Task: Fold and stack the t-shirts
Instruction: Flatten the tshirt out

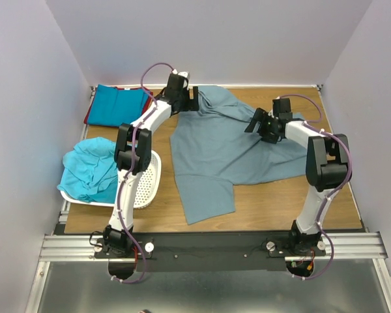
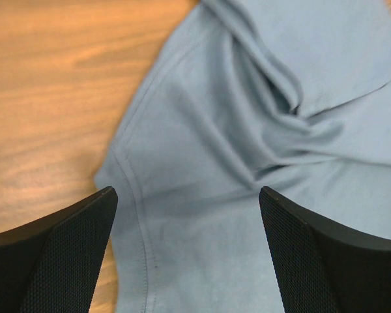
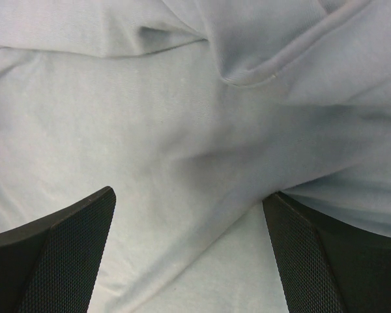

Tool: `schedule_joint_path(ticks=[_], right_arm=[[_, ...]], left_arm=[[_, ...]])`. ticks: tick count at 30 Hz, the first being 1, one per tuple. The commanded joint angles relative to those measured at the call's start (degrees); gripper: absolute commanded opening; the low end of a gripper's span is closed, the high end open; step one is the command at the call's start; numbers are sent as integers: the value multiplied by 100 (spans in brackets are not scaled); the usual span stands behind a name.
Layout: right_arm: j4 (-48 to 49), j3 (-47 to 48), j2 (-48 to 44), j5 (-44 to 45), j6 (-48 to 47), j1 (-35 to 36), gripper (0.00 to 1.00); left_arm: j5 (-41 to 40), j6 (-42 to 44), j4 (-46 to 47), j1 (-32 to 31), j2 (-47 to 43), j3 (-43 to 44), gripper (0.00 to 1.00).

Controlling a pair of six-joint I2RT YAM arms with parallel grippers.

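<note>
Progress looks partial. At the far left corner of the table (image 1: 280,203), the bright blue shirt (image 1: 117,105) lies flat and folded, with a sliver of the red shirt (image 1: 86,118) showing beneath its left edge, so 2 shirts appear to be stacked. How neatly the red one is folded cannot be told.

The large grey-blue shirt (image 1: 208,153) sprawls across the middle of the table, unfolded, with creases bunched at its far end and 1 sleeve trailing toward the front. The left gripper (image 1: 194,98) hangs over the shirt's far left edge with its jaws spread wide and nothing between them. The right gripper (image 1: 253,122) hangs over the shirt's right side, equally wide and empty.

The turquoise shirt (image 1: 88,166) sits crumpled in the white basket (image 1: 146,184) at the left, untouched. By my reckoning, 2 shirts remain to be folded and added to the stack.
</note>
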Motion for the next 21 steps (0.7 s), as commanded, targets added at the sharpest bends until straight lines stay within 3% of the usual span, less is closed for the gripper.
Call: schedule_joint_path(ticks=[1, 6, 10, 16, 21], right_arm=[[-227, 364, -41, -189, -159, 37, 100], [-279, 181, -699, 197, -300, 46, 100], [-288, -486, -1296, 373, -283, 37, 100], [-288, -1419, -1930, 610, -239, 46, 100], [-280, -1946, -2230, 699, -221, 55, 100]], left_arm=[[-218, 219, 15, -116, -655, 195, 97], [-464, 263, 401, -344, -1640, -734, 97], [-429, 237, 849, -590, -2186, -2176, 97], [-358, 237, 1070, -898, -2187, -3283, 96], [-359, 176, 1158, -1092, -2073, -3593, 96]])
